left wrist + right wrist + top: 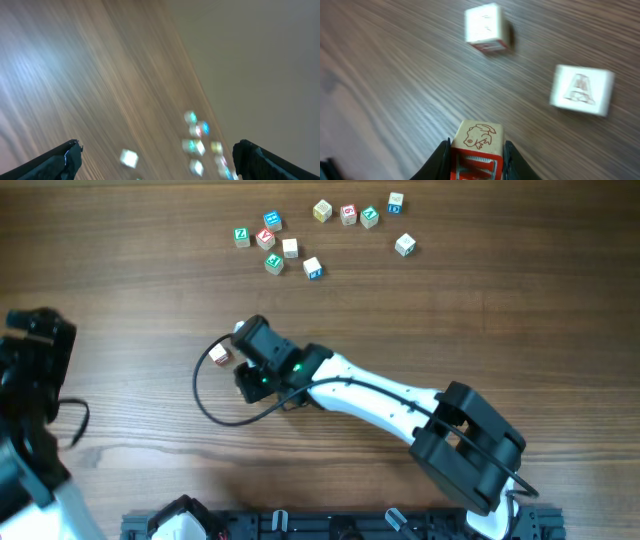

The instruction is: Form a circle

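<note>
Right gripper (pixel 476 150) clamping the red-faced cube (pixel 476 137), best set down gently, snug beside the pale cube (pixel 487 28) ahead; left gripper (pixel 157 150) gaping, empty

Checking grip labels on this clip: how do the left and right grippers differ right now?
The left gripper stands wide open and empty; the right gripper is closed on a red-printed cube. The left gripper hangs far out at the side; the right gripper reaches to mid-table. Both have dark fingers above the wooden table.
</note>
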